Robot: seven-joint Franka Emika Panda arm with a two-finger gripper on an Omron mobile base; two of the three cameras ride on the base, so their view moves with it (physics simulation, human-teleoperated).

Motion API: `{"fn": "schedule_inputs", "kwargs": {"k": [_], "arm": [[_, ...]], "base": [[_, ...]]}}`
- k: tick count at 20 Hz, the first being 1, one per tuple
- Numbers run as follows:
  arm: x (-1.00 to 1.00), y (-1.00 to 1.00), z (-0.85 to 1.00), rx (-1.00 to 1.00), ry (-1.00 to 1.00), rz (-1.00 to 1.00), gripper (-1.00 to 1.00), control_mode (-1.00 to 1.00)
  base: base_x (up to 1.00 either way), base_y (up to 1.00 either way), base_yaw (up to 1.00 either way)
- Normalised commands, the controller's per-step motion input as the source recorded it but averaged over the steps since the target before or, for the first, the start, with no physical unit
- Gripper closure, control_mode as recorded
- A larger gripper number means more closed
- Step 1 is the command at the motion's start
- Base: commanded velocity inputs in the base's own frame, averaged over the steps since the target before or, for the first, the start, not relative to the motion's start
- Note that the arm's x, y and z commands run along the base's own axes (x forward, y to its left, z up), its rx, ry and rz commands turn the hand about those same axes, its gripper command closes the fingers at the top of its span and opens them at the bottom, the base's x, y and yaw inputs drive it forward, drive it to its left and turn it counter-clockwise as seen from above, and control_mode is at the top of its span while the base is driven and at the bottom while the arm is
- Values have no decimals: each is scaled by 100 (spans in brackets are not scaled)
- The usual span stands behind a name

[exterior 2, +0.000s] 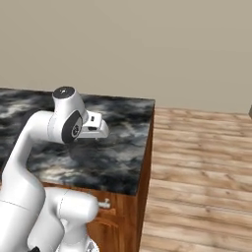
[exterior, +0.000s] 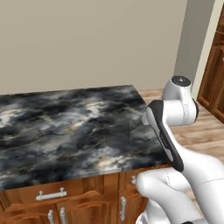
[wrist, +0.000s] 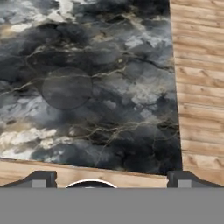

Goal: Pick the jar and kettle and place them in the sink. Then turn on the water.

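Note:
My gripper (wrist: 113, 179) is open, its two dark fingertips (wrist: 43, 178) set wide apart with nothing between them. It hangs above the right end of a black marbled countertop (wrist: 109, 87), close to the front edge. From the right base view the white hand (exterior 2: 94, 126) sits over that same counter (exterior 2: 113, 152). In the left base view the arm's elbow (exterior: 177, 109) stands off the counter's right end (exterior: 65, 127). The jar, the kettle, the sink and the water are out of view.
Brown wooden drawers with silver handles (exterior: 51, 194) run under the counter. Plank floor (exterior 2: 197, 172) stretches to the right of the counter's end. A tall wooden cabinet (exterior: 214, 78) stands at the far right. A beige wall (exterior: 87, 39) backs the counter.

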Motion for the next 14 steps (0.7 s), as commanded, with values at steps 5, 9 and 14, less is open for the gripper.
{"fn": "schedule_inputs", "kwargs": {"k": [5, 9, 14], "arm": [[0, 0, 0, 0, 0, 0, -100, 100], [0, 0, 0, 0, 0, 0, -100, 100], [0, 0, 0, 0, 0, 0, -100, 100]], "base": [[49, 18, -5], [23, 36, -3], [10, 35, -1]]}}
